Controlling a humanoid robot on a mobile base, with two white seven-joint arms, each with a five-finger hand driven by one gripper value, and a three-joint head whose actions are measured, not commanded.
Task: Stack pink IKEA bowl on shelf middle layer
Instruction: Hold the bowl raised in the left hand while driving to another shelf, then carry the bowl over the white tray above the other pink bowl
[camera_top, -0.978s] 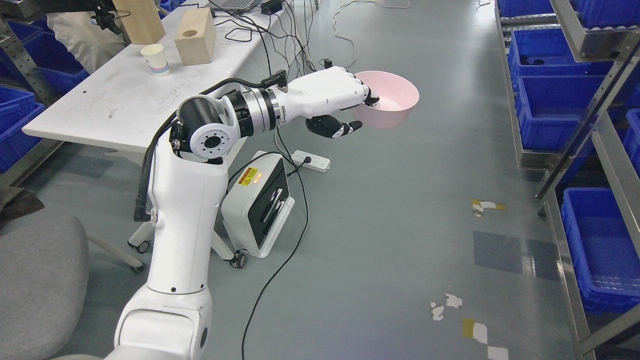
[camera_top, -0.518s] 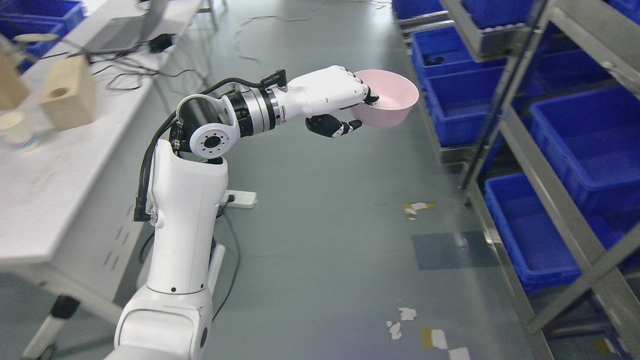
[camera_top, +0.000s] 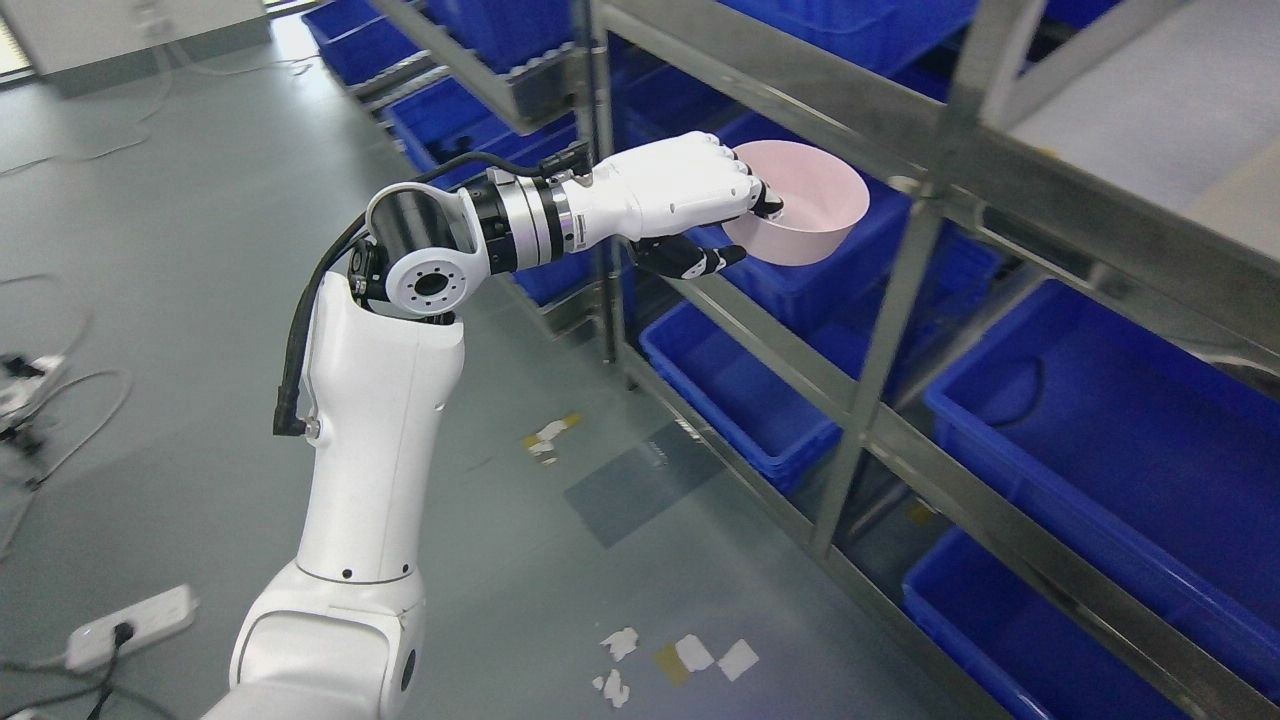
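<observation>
My left hand (camera_top: 735, 225) is shut on the near rim of a pink bowl (camera_top: 805, 205), with fingers over the edge and the thumb under it. The bowl is held upright in the air at the end of my outstretched left arm. It hangs in front of a grey metal shelf (camera_top: 900, 260), beside an upright post and about level with the rail over the middle blue bins. Inside, the bowl looks empty. My right arm does not show.
The shelf rack fills the right side, with blue bins (camera_top: 1120, 440) on its layers and more (camera_top: 470, 110) farther back. Grey floor lies to the left, with cables, a white power strip (camera_top: 130, 625) and bits of tape (camera_top: 680, 660).
The whole view has swung right: the white table and floor unit have gone and the shelf now fills the right. The hand keeps its grip on the bowl, now close to the rack.
</observation>
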